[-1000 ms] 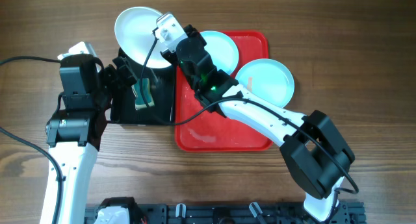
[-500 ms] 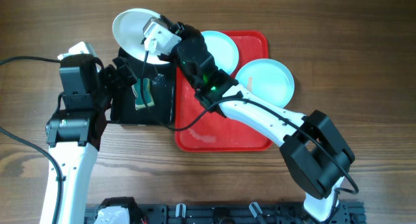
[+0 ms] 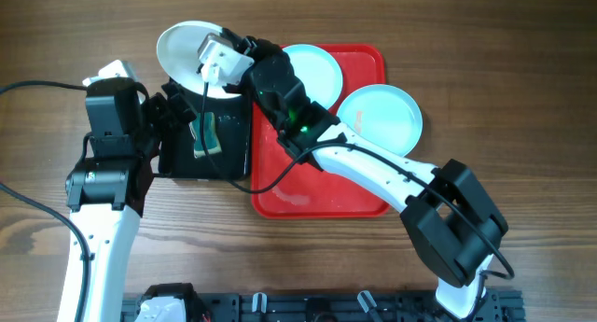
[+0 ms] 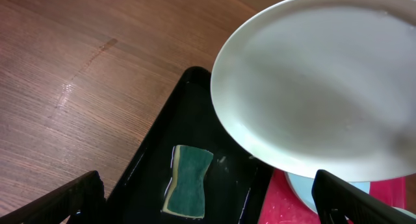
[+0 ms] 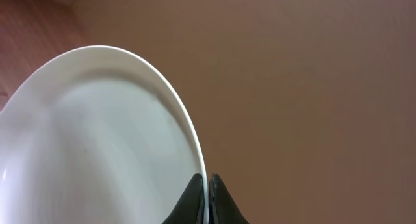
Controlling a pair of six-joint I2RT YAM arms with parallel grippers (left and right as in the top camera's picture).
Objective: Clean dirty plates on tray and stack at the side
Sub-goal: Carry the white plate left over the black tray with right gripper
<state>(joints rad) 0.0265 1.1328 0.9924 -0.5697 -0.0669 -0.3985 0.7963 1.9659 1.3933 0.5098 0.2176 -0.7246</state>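
No writing, label, brand or number can be read on any plate (image 3: 381, 115), the red tray (image 3: 317, 193) or the black tray (image 3: 231, 154) (all surfaces plain).

Wooden table (image 3: 522, 79); on it red tray (image 3: 317, 196), black tray (image 3: 229, 154) alongside

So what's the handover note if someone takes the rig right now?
Right gripper: shut on the rim of a white plate, held up above the black tray's far end.
Left gripper: open, empty, over the black tray; sponge lies in it.
Second plate: far left corner of the red tray.
Aqua plate: straddles the red tray's right rim.
Done: one plate lifted; its face looks clean.
Left: no stack at the side yet; check or wipe the other two, then stack all three.
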